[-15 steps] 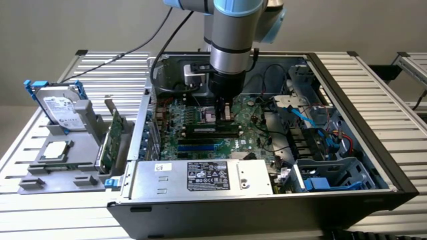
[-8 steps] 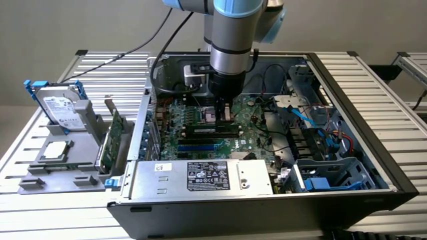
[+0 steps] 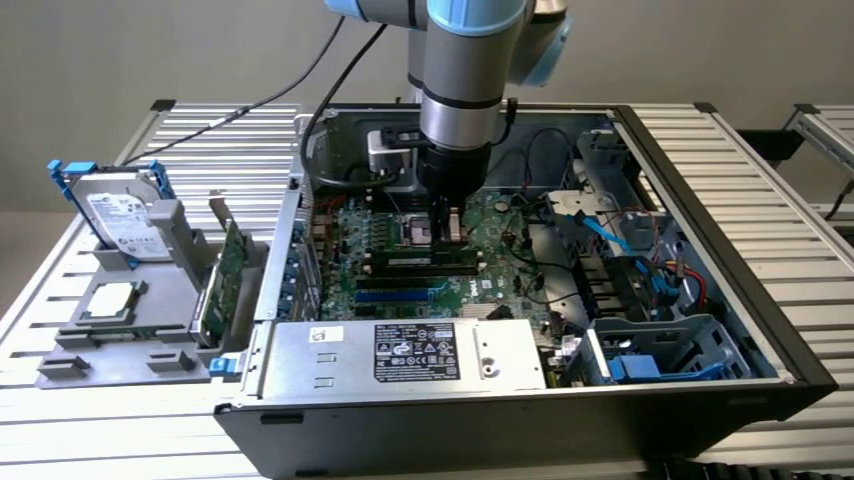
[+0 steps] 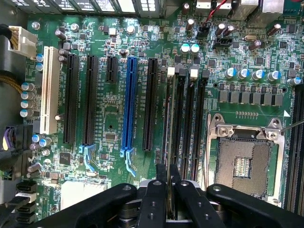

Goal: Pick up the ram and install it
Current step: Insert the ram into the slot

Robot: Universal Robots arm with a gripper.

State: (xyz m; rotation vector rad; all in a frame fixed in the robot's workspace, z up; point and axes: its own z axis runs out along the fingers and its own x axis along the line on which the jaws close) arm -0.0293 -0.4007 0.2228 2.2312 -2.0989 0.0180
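You find the gripper (image 3: 450,228) low inside the open computer case (image 3: 747,330), just above the centre of the exterior view, over the motherboard (image 4: 109,118). Its fingers (image 4: 156,192) are closed narrowly on the ram (image 4: 170,156), seen edge-on between them. The ram runs lengthwise along the black memory slots (image 4: 194,123) beside the processor socket (image 4: 244,161); whether it touches a slot cannot be told.

Case (image 3: 534,430) open above, power supply (image 3: 400,352) beside motherboard (image 3: 367,230), cables (image 3: 607,240) crowding exterior view's right
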